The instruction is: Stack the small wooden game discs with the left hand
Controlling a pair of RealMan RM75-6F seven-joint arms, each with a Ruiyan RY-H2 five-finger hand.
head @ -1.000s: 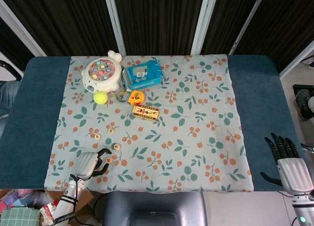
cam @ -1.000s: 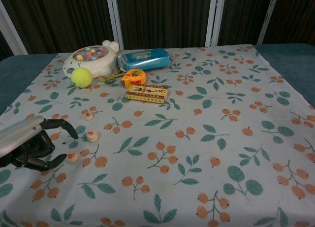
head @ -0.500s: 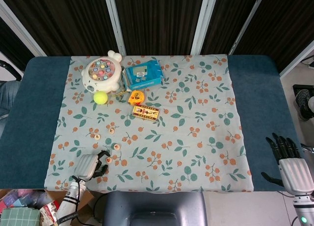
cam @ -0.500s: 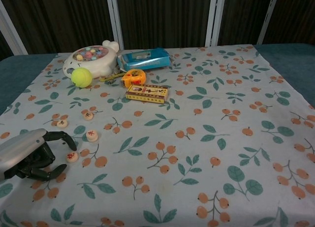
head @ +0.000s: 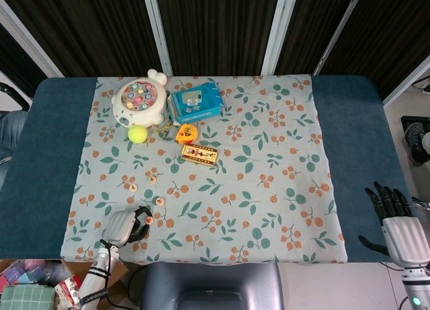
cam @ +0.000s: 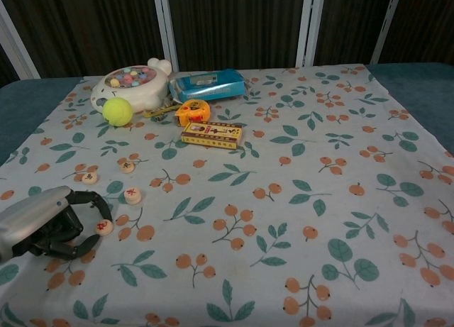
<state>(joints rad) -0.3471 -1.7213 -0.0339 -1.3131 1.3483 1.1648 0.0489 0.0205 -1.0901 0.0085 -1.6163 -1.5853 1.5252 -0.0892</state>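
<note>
Several small round wooden discs lie on the floral cloth near its front left. One disc point(head: 133, 187) point(cam: 90, 177) is leftmost, another point(head: 152, 179) point(cam: 127, 167) lies just behind it, and a third point(head: 160, 201) point(cam: 132, 195) sits nearer the front. My left hand point(head: 124, 226) point(cam: 42, 224) rests low on the cloth with its finger and thumb curled around the nearest disc point(head: 148, 220) point(cam: 104, 227), pinching it where it lies. My right hand point(head: 396, 226) hovers off the table's right front corner, fingers spread and empty; the chest view does not show it.
At the back left stand a white fishing-game toy point(head: 139, 100), a yellow-green ball point(head: 138, 133), a blue packet point(head: 195, 101), an orange tape measure point(head: 187, 133) and a small yellow box point(head: 199, 154). The blue table point(head: 356, 142) borders the cloth on both sides.
My left hand has sunk toward the cloth and drawn its fingers in, from spread around the nearest disc to closing on it. The right hand has barely moved.
</note>
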